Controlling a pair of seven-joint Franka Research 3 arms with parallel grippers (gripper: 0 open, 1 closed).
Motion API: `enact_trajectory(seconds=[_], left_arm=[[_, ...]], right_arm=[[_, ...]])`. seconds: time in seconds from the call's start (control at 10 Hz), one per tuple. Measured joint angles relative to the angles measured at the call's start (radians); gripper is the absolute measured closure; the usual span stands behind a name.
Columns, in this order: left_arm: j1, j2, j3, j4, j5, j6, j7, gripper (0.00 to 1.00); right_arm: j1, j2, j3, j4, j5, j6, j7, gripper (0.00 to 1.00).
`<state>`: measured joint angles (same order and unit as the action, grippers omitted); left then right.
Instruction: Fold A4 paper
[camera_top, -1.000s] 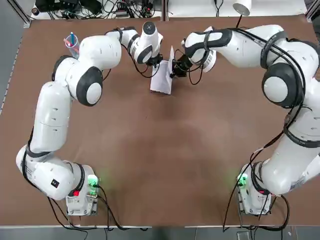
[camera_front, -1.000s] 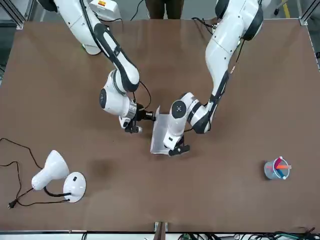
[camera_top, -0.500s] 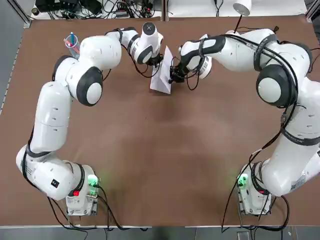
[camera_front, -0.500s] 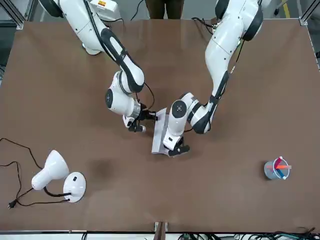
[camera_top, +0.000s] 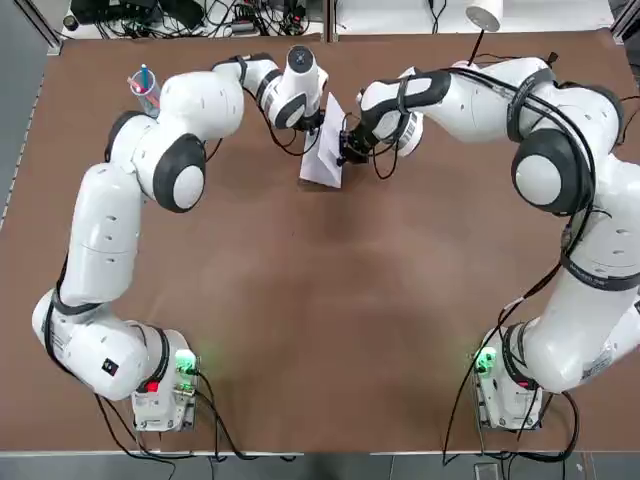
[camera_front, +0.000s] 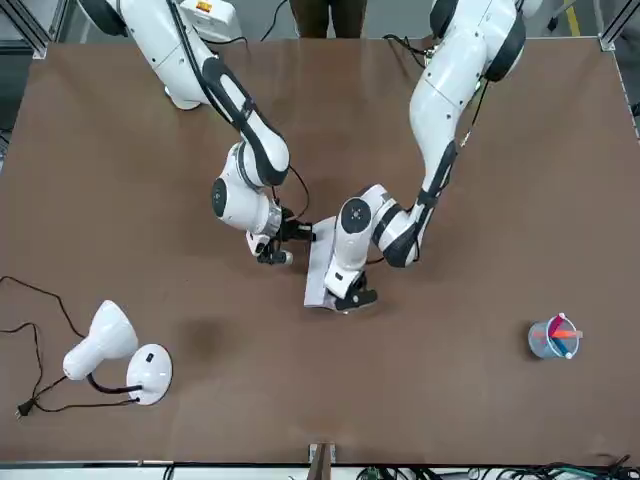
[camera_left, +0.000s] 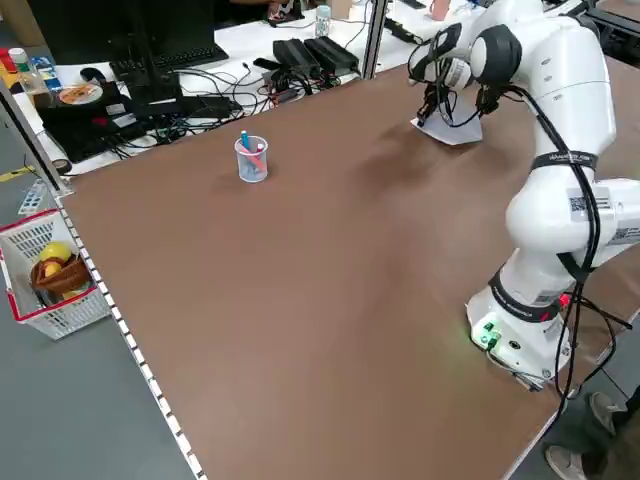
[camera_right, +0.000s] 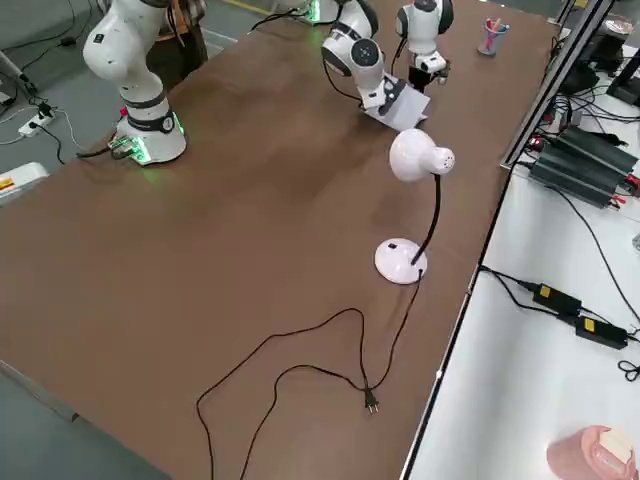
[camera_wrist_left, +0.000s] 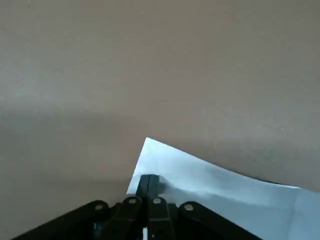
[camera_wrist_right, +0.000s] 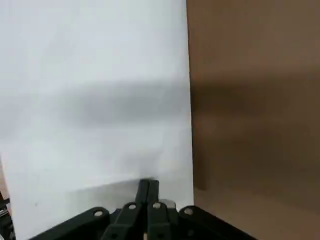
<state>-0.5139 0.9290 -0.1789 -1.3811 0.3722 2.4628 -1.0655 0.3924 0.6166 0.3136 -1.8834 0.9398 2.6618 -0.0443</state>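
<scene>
The A4 paper (camera_top: 322, 158), folded to a narrow half-width, lies near the middle of the brown desk's (camera_top: 330, 300) far edge, with 1 flap raised off the surface between 2 grippers. The left gripper (camera_top: 316, 128) meets the sheet at its far end, fingers pressed together on a corner of the paper, as the left wrist view shows the white edge caught at the fingertips (camera_wrist_left: 148, 182). The right gripper (camera_top: 345, 150) comes in from the sheet's right side, its fingers likewise pinching the paper's edge, with the white flap filling most of the right wrist view (camera_wrist_right: 95, 100). Both arms reach in an arc from their bases at the near edge. A clear cup of pens (camera_top: 144, 90) stands near the far left corner. A white desk lamp (camera_front: 118, 352) sits by the far right corner, its black cord (camera_right: 300, 370) trailing across the desk.
</scene>
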Motion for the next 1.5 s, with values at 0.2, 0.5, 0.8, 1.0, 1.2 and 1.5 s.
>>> enact_trajectory(seconds=[0.2, 0.5, 0.8, 1.0, 1.2, 1.5], left_arm=[[0.001, 0.000, 0.008, 0.008, 0.009, -0.025, 0.005, 0.99], [0.002, 0.000, 0.012, 0.015, 0.011, -0.047, 0.006, 0.99], [0.005, -0.013, 0.026, 0.027, 0.024, -0.145, 0.028, 0.99], [0.019, -0.050, 0.029, 0.040, 0.025, -0.236, 0.072, 0.99], [0.027, -0.096, 0.029, 0.043, 0.025, -0.300, 0.094, 0.99], [0.040, -0.123, 0.027, 0.043, 0.025, -0.313, 0.102, 0.99]], right_arm=[[-0.002, 0.000, -0.002, 0.000, 0.000, -0.003, -0.062, 0.97], [-0.002, 0.000, 0.001, 0.000, 0.000, -0.007, -0.084, 0.97], [-0.001, 0.000, 0.015, 0.000, 0.000, -0.006, -0.087, 0.97], [-0.004, 0.000, 0.012, 0.000, 0.000, -0.003, -0.098, 0.97], [-0.008, 0.003, 0.009, 0.000, 0.000, 0.001, -0.102, 0.97], [-0.007, 0.026, 0.009, 0.000, 0.000, 0.036, -0.106, 0.97]])
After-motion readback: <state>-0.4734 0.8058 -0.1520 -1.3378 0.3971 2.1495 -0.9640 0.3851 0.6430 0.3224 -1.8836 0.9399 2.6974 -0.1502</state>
